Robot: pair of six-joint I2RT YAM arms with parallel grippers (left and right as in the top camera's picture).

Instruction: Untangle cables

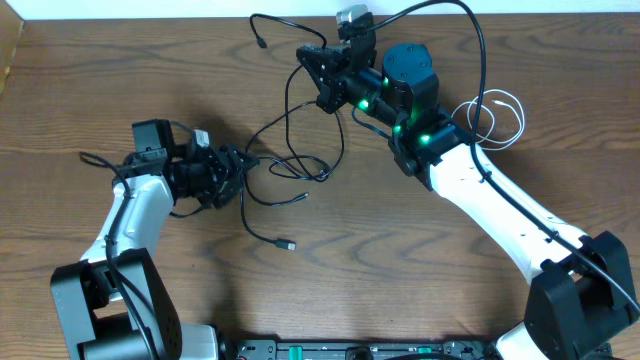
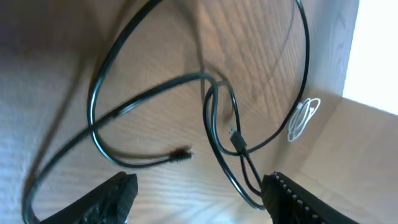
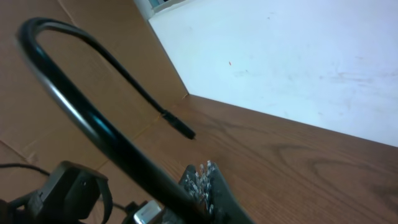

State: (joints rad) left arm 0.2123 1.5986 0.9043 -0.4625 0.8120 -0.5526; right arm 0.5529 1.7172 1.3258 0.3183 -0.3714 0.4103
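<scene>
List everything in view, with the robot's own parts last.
black cable: one, black, looped loosely across the table's middle; one plug end lies nearer the front, another hangs at the back
white cable: one, white, coiled beside the right arm, apart from the black one
table: one, brown wood grain, under everything
cardboard: at least one panel, brown, standing at the table's edge
wall: white, behind the table
left arm: one, white and black, front left
right arm: one, white and black, front right
left hand: one, black, open beside the loops
right hand: one, black, closed on the black cable
</scene>
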